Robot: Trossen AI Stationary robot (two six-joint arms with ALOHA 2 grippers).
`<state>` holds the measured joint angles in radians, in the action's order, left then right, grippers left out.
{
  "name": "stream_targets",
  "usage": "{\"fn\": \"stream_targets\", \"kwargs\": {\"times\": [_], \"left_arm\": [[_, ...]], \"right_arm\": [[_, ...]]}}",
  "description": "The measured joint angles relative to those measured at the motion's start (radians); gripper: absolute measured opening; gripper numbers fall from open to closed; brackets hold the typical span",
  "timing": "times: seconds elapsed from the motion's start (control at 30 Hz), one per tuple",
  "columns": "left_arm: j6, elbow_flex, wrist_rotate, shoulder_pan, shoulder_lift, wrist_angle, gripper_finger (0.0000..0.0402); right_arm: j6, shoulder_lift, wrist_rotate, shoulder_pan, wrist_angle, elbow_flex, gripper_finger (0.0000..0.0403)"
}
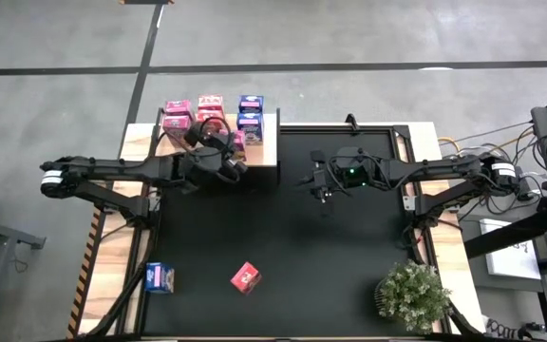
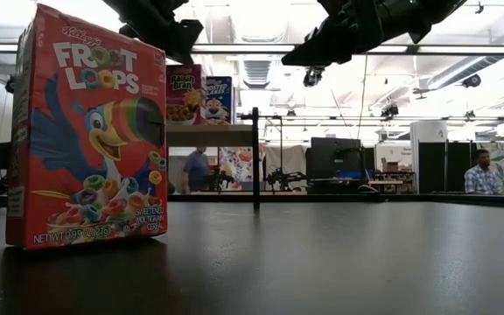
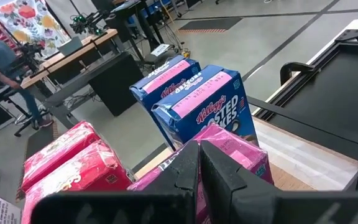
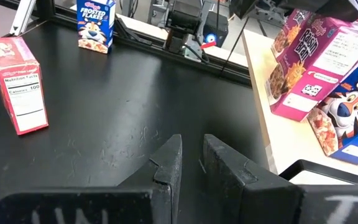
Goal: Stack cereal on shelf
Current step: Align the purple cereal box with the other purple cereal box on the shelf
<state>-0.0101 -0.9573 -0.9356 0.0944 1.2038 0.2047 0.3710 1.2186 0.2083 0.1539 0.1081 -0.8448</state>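
The left gripper [image 1: 224,157], jaws together, hovers over small pink and blue cardboard cereal boxes [image 1: 211,116] on the pale wooden shelf [image 1: 266,141], probably nudging them tight. The right gripper [image 1: 323,183] waits above the black counter [image 1: 349,256], jaws slightly apart, empty.

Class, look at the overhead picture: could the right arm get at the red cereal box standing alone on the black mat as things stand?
Probably yes. The right gripper hangs empty over bare mat, and nothing stands between it and the red box.

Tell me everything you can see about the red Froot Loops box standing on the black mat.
The Froot Loops box is a small red cardboard carton with a toucan and coloured cereal rings on its front and a nutrition panel on one side. It stands upright on the black mat, near the front edge, touched by neither gripper.
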Motion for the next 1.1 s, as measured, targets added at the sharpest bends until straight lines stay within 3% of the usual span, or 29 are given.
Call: {"fn": "stream_targets", "kwargs": {"times": [0.4,0.77,0.83,0.97,1.1], "left_arm": [[-0.085,-0.045,0.0,0.0,-0.021,0.156,0.0],[-0.024,-0.083,0.01,-0.002,-0.023,0.12,0.0],[-0.012,-0.115,0.057,-0.002,-0.021,0.118,0.0],[0.033,-0.19,0.264,-0.001,-0.004,0.135,0.0],[0.018,-0.336,0.404,0.008,0.055,0.3,0.0]], "right_arm": [[0.0,0.0,0.0,0.0,-0.001,0.0,0.0059],[-0.002,0.0,0.0,-0.001,-0.001,0.0,0.0059],[-0.002,0.0,0.0,-0.001,-0.001,0.0,0.0059],[-0.002,0.0,0.0,-0.001,-0.001,0.0,0.0059],[-0.002,0.0,0.0,-0.001,-0.001,0.0,0.0059]]}}
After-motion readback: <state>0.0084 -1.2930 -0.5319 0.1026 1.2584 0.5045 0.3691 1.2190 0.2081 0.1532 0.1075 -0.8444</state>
